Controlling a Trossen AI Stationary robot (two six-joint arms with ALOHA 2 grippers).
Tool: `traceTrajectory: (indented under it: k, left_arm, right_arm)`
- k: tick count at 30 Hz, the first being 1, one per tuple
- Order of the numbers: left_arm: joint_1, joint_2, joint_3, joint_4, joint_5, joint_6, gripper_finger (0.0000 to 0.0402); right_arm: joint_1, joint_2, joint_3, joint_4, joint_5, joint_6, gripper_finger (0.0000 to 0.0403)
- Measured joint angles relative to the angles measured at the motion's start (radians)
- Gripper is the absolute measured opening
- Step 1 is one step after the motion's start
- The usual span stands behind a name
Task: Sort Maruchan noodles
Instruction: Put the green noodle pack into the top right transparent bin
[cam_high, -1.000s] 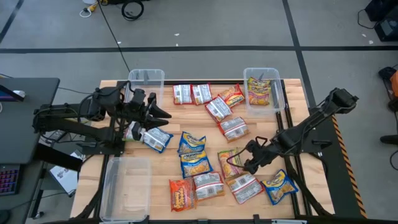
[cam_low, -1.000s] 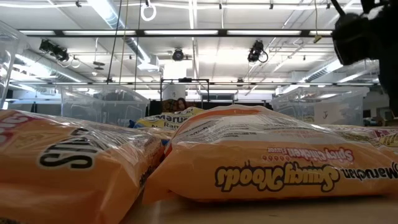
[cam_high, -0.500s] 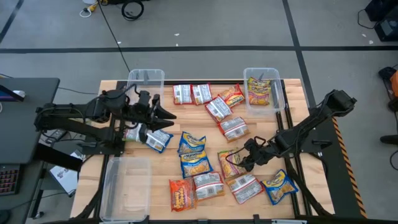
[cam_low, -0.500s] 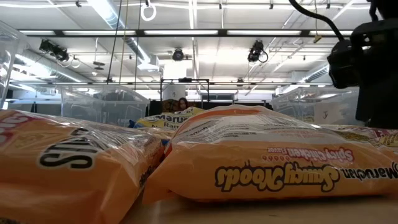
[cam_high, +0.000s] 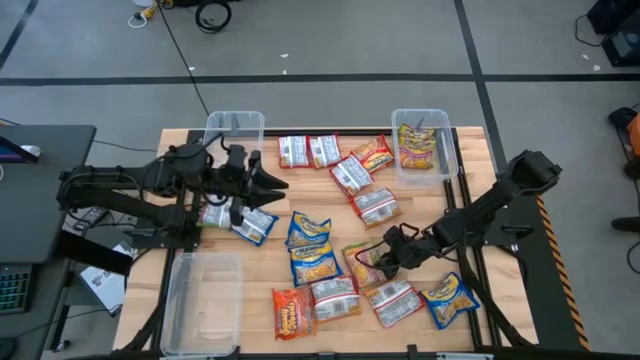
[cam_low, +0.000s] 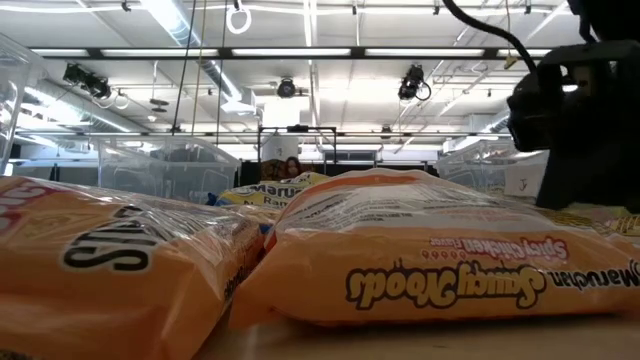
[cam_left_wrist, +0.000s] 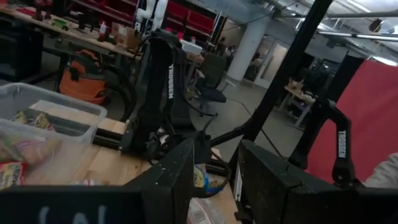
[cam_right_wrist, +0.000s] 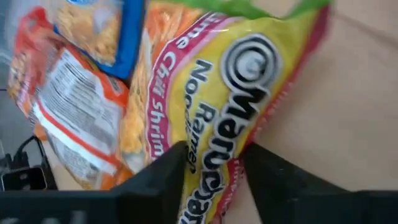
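Since the earlier frame my right gripper (cam_high: 374, 262) came lower and further left, fingers (cam_right_wrist: 155, 180) closing on the crinkly yellow-pink-green ramen packet (cam_right_wrist: 249, 93) mid-bench. I see the arm stretched low. Blue packets (cam_high: 310, 232) and an orange packet (cam_high: 335, 296) lie close. My left gripper (cam_high: 272, 181) hovers, fingers apart, empty, near a clear plastic bin (cam_high: 235, 126).

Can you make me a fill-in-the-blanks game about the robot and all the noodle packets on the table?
1. The right tool is pinching a packet whose main colour is ____.
2. The clear bin at the table's far right corner holds ____ noodle packet.
3. The left tool hangs above the table, holding ____.

Missing words: yellow; one; nothing
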Motion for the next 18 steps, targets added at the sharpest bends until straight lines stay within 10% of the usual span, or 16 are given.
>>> traceTrajectory:
  k: [5,18]
  left_arm:
    - [0.0,0.0,0.0,0.009,0.0,-0.008,0.0133]
    - [0.001,0.002,0.0,0.023,-0.109,0.079,0.0133]
  right_arm:
    - [0.0,-0.018,0.035,-0.032,0.061,-0.161,0.0017]
    - [-0.099,-0.185,0.685,-1.063,0.294,-0.762,0.0004]
